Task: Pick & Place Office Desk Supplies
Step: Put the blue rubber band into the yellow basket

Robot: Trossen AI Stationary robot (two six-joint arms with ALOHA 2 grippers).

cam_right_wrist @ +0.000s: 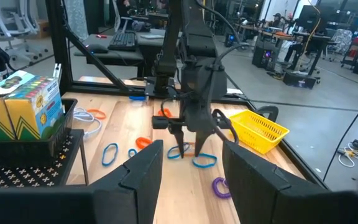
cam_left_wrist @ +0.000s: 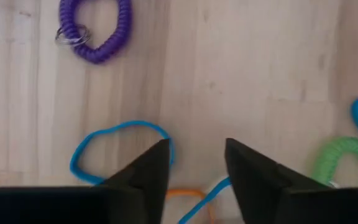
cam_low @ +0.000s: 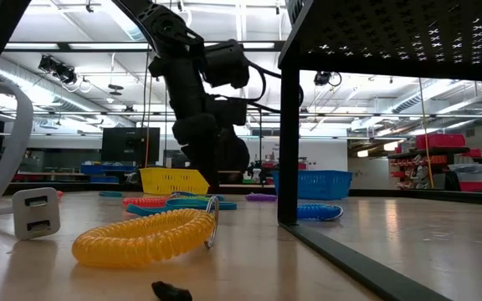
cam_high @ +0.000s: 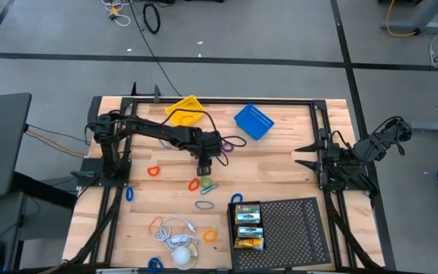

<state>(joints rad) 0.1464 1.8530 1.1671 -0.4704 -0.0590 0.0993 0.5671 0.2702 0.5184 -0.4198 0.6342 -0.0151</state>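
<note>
My left gripper (cam_high: 205, 169) (cam_left_wrist: 196, 146) hangs open over the table's middle, fingers pointing down. Its fingers stand over a thin blue loop (cam_left_wrist: 117, 149) and an orange band (cam_left_wrist: 188, 194). A green coil loop (cam_left_wrist: 340, 163) (cam_high: 194, 184) lies beside them, and a purple coil loop (cam_left_wrist: 98, 34) lies farther off. More loops lie flat around: orange (cam_high: 153, 171), blue (cam_high: 204, 204), blue (cam_high: 236, 199). Yellow-and-green crayon boxes (cam_high: 248, 224) (cam_right_wrist: 17, 106) sit in the black tray (cam_high: 295, 228). My right gripper (cam_high: 299, 156) (cam_right_wrist: 192, 143) waits open at the table's right edge.
A yellow basket (cam_high: 185, 110) and a blue basket (cam_high: 253, 122) stand near the far edge. A white cable with a round plug (cam_high: 181, 247), orange loops (cam_high: 157, 224) and a yellow coil (cam_low: 141, 238) lie near the near edge. Bare wood lies between the arms.
</note>
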